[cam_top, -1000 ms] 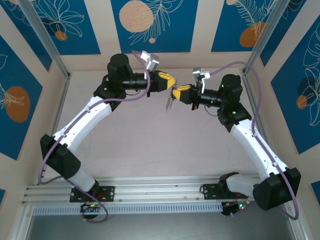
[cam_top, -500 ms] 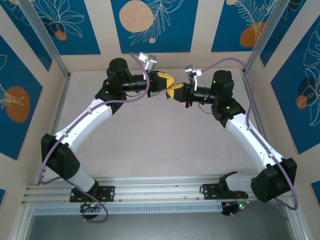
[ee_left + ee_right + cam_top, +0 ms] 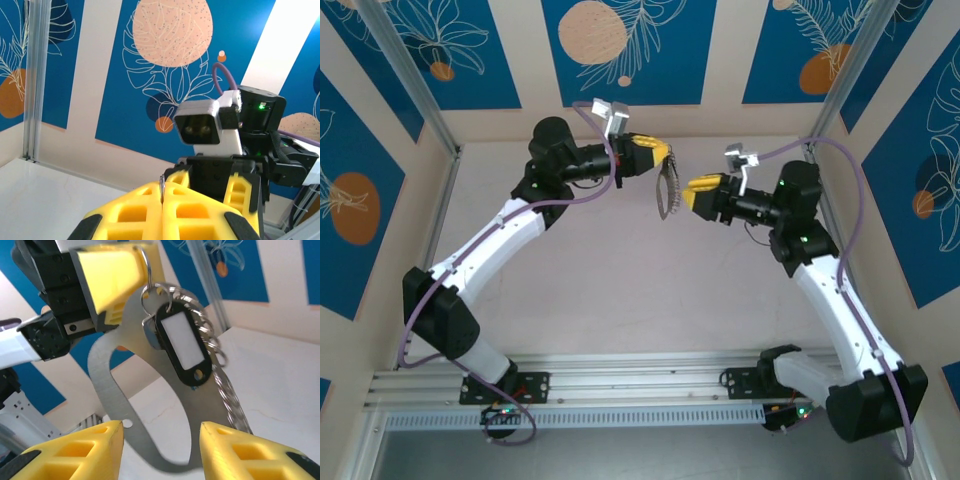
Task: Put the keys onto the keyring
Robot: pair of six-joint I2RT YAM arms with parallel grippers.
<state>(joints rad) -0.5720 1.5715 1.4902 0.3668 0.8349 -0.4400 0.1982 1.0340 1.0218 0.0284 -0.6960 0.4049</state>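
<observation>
Drawn back rightward, fingers now spread: right gripper [image 3: 692, 186]. Just left of it, hanging long axis downward: keyring [image 3: 106, 371], top pinched between left gripper [image 3: 663, 154] fingers, lower end nearer right arm.

Pale table [image 3: 620, 280] ringed by blue leaf-patterned walls [image 3: 660, 60].

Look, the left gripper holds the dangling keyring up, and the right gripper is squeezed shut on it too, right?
Not quite. The right gripper is open, not shut: the right wrist view shows its yellow fingers apart, with the keyring hanging between them. The left gripper, shut, does hold the keyring up.
</observation>
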